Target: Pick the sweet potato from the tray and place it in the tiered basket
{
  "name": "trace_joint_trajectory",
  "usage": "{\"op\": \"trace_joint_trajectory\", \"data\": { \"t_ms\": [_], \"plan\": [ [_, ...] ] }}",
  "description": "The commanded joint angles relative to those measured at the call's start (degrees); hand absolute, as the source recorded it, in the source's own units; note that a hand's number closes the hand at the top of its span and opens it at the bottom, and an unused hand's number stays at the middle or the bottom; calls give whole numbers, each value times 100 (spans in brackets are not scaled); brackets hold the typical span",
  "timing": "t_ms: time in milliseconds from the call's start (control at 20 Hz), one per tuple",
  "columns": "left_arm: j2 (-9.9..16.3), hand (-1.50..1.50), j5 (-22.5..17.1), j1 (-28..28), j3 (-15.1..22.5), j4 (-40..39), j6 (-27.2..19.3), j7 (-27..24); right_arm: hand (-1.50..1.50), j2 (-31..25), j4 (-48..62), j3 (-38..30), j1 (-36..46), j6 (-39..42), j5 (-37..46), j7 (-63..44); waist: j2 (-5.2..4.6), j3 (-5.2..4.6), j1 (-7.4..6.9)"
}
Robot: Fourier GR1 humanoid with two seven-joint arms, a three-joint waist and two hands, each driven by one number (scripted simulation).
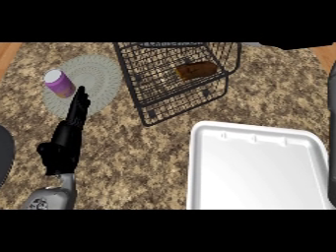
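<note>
Your sweet potato point(196, 70) lies inside the tiered basket point(156, 106). Below the basket sits the white tray point(199, 162). Left of the basket, your left hand point(74, 115) points straight-fingered beside the purple can point(59, 83).

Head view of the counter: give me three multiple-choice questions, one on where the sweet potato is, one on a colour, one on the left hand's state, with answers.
1. Where is the sweet potato?
A. on the tray
B. in the tiered basket
C. on the plate

2. What colour is the tray?
A. white
B. black
C. purple

3. How is the left hand?
A. curled round the cup
B. open, fingers straight
C. holding the sweet potato

Answers: 1 B, it lies inside the tiered basket. 2 A, the tray is plain white. 3 B, straight fingers beside the purple cup on the plate.
</note>
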State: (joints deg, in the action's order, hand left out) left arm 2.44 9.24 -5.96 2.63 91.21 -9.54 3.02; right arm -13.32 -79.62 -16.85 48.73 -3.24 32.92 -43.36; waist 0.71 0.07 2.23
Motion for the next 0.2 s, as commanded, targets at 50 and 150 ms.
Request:
{"op": "trace_joint_trajectory", "data": {
  "t_ms": [50, 150],
  "plan": [
    [71, 0, -133, -236, -141, -67, 95, 162, -150, -486, -1452, -672, -1473, 840, -1056, 248, -8, 0, 55],
    [-164, 0, 141, 45, 116, -99, -157, -32, -150, -466, -1832, -977, -2148, 1040, -1559, 686, -17, 1, 24]
  ]
}}
